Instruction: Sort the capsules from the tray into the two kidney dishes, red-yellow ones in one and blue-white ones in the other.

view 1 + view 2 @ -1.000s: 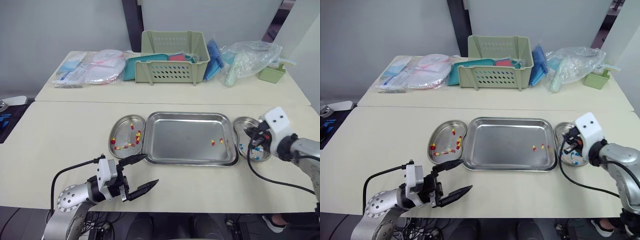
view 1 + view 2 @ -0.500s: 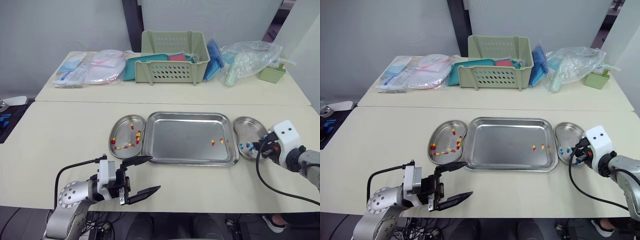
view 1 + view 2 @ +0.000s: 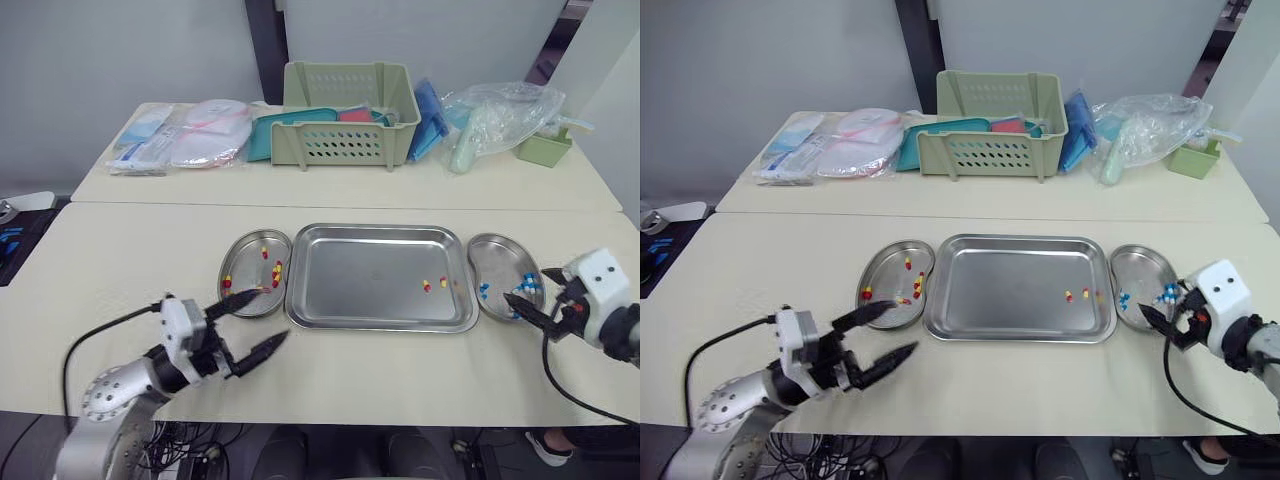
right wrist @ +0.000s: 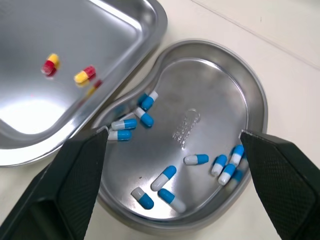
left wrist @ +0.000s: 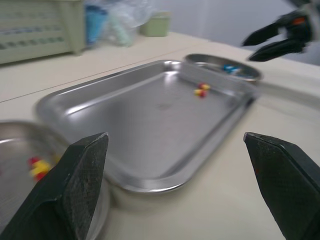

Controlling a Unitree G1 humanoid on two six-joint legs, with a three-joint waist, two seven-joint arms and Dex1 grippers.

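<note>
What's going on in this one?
A humanoid robot is sorting capsules. The left kidney dish holds red-yellow capsules, and the right kidney dish holds blue-white capsules. Two unsorted red-yellow ones lie in the tray, toward its right side. Both grippers are open and hold nothing: the left gripper is by the left dish's near edge, the right gripper by the right dish.

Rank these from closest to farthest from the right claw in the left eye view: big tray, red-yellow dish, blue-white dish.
1. Blue-white dish, by the right claw.
2. Big tray, in the middle.
3. Red-yellow dish, on the left side.
</note>
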